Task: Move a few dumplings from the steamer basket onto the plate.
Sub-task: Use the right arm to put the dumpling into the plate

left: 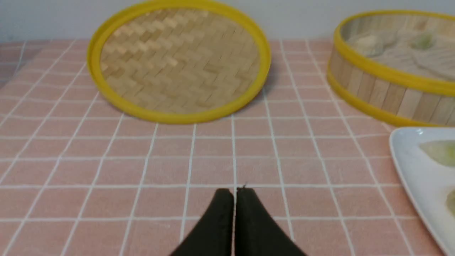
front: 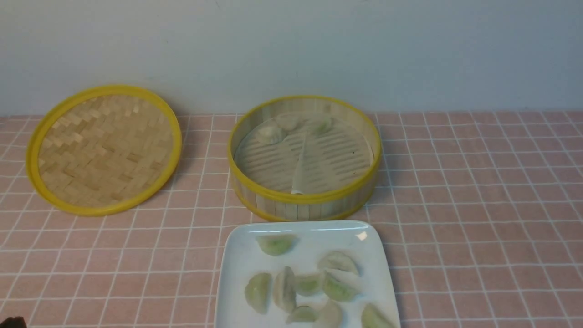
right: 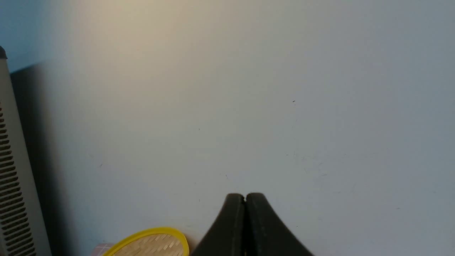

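Note:
The steamer basket (front: 304, 197) stands at the middle back of the table, with three pale dumplings (front: 270, 134) left along its far wall. In front of it lies the white plate (front: 237, 255), carrying several greenish dumplings (front: 276, 244). My left gripper (left: 234, 191) is shut and empty, low over the pink checked cloth, left of the plate (left: 408, 167) and well short of the basket (left: 376, 92). My right gripper (right: 245, 195) is shut and empty, raised and pointing at the wall. Only the tip of my left gripper shows in the front view.
The flat woven lid (front: 104, 149) with its yellow rim leans at the back left, also seen as the lid (left: 177, 60) and the lid (right: 153, 245). A grey slatted appliance (right: 10, 185) stands by the wall. Pink checked cloth covers the table.

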Tool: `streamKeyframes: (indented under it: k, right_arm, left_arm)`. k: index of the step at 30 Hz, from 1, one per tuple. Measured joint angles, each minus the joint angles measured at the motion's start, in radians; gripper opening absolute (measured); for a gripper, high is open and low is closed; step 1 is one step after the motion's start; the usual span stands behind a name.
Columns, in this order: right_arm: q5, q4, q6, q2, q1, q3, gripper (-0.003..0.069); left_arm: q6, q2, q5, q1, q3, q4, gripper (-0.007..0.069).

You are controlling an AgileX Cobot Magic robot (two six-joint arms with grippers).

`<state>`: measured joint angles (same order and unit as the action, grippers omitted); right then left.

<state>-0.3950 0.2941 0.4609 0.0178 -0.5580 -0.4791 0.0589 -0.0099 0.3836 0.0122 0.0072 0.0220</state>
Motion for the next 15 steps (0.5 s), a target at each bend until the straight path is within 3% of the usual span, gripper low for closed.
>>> streamKeyframes:
  k: [15]
  right_arm:
    - [0.001,0.004,0.000,0.000,0.000,0.000,-0.0015]
  left_arm:
    - [-0.042,0.000,0.002,-0.010,0.018,0.020,-0.0006]
